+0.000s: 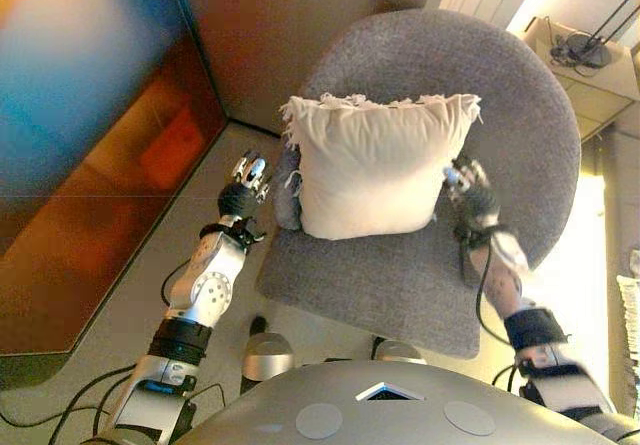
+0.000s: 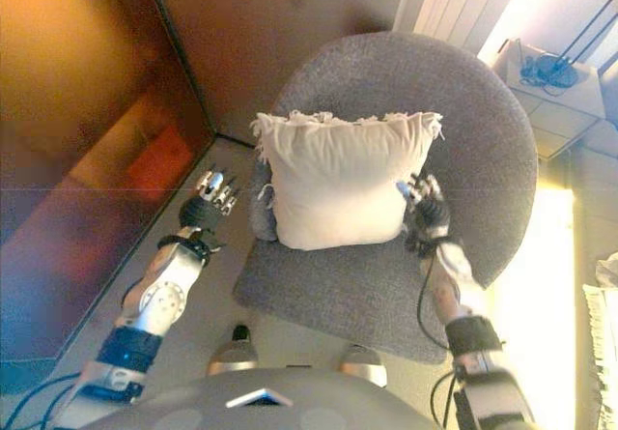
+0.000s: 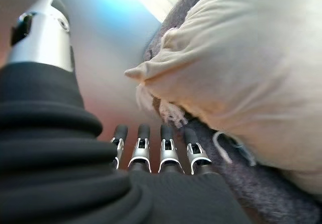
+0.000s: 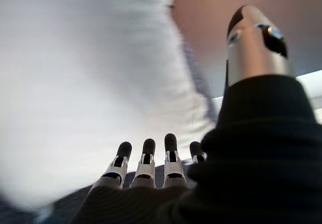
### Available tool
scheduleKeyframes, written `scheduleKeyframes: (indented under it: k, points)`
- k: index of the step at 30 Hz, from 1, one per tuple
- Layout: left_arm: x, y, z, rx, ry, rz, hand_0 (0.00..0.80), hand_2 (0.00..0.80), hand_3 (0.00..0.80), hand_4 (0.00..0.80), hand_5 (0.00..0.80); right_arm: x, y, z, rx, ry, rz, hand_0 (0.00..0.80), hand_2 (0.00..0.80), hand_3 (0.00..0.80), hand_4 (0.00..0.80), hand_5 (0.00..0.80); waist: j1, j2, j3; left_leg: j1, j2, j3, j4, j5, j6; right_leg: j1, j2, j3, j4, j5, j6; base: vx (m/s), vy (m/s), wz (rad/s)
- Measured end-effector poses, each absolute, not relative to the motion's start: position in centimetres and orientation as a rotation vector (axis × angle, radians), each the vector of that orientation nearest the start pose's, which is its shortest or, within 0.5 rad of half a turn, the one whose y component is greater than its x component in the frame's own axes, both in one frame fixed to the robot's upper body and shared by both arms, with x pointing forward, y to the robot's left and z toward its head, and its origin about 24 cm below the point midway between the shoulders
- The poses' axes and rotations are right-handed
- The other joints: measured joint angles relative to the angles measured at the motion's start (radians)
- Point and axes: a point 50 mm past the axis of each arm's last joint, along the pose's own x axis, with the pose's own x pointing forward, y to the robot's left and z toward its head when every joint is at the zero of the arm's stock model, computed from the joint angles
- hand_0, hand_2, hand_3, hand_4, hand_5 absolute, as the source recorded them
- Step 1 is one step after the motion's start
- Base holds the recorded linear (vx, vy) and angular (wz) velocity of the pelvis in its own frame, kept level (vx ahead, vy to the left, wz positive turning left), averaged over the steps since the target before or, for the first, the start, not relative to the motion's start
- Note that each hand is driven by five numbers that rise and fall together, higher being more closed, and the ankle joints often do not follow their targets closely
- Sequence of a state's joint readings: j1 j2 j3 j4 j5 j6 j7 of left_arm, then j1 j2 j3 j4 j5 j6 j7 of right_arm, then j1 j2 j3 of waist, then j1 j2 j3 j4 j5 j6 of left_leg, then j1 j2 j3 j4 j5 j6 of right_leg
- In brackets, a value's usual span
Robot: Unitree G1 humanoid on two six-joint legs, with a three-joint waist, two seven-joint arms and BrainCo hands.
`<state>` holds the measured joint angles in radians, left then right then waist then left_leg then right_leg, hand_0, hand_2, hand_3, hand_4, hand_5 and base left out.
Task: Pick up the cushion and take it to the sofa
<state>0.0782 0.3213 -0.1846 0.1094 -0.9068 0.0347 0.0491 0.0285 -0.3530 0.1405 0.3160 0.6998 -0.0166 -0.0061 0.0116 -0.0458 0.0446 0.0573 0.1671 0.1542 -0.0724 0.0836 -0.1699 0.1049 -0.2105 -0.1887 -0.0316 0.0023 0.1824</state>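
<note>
A cream cushion (image 1: 375, 165) with a fringed edge stands upright on the seat of a round grey armchair (image 1: 500, 95). It also shows in the left wrist view (image 3: 246, 78) and fills the right wrist view (image 4: 85, 83). My left hand (image 1: 245, 187) is open beside the chair's left edge, a little short of the cushion's left side. My right hand (image 1: 470, 193) is open on the seat, its fingers just short of the cushion's right side. Neither hand holds anything.
A brown wall panel (image 1: 280, 35) stands behind the chair. A glossy dark cabinet front (image 1: 90, 165) runs along the left. A small side table (image 1: 585, 65) with a lamp base is at the far right. Beige floor (image 1: 130, 305) lies left of the chair.
</note>
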Motion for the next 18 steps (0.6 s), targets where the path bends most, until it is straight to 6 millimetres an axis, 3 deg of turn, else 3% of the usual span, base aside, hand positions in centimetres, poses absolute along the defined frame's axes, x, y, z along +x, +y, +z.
scheduleKeyframes:
  k: [5,8,12,18]
  points:
    - [20.6,18.7,-1.9,-0.533,0.334,-0.005,0.000,0.000,0.000,0.000,0.000,20.4,-19.6,-4.8,0.356,0.408,-0.043,0.000,0.000,0.000,0.000,0.000,0.000,0.004,-0.010,0.003,-0.002,0.013,-0.014,0.007,0.001,0.000,0.001,0.012,-0.030,0.021,0.001,-0.127,0.013,-0.08]
    - [19.7,19.2,-2.1,-0.521,0.305,0.003,0.000,0.000,0.000,0.000,0.000,19.3,-18.6,-5.7,0.509,0.407,-0.081,0.000,0.000,0.000,0.000,0.000,0.000,0.005,-0.010,0.000,-0.002,0.018,-0.015,0.007,0.002,-0.004,0.001,0.015,-0.033,0.024,0.002,-0.102,0.023,-0.03]
    - [19.4,18.8,-2.3,-0.533,0.295,-0.007,0.000,0.000,0.000,0.000,0.000,19.1,-17.2,-5.9,0.670,0.387,-0.084,0.000,0.000,0.000,0.000,0.000,0.000,0.007,-0.008,-0.001,-0.002,0.029,-0.015,0.006,0.004,-0.008,-0.001,0.016,-0.041,0.035,0.003,-0.089,0.010,-0.06]
    - [19.4,18.2,-2.4,-0.530,0.310,-0.022,0.000,0.000,0.000,0.000,0.000,19.3,-16.8,-5.8,0.653,0.382,-0.047,0.000,0.000,0.000,0.000,0.000,0.001,0.011,-0.006,-0.001,-0.002,0.031,-0.015,0.007,0.002,-0.007,-0.001,0.015,-0.049,0.039,0.003,-0.014,-0.003,-0.01]
